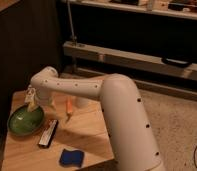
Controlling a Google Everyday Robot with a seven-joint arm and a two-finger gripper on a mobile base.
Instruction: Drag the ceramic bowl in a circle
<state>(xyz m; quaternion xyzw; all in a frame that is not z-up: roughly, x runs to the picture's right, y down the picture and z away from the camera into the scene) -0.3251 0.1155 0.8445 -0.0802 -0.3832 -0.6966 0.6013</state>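
Gripper point(31, 104) hangs spread open, holding nothing, over the far rim of the green ceramic bowl point(22, 123) near the wooden table's point(87, 131) left edge, so a wide drag could tip it off or whack the black remote point(48, 134).

End effector point(31, 103) hangs over the far rim of the ceramic bowl point(22, 124).

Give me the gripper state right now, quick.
Gripper: open, holding nothing, at the far rim of the ceramic bowl; whether it touches the bowl cannot be told.
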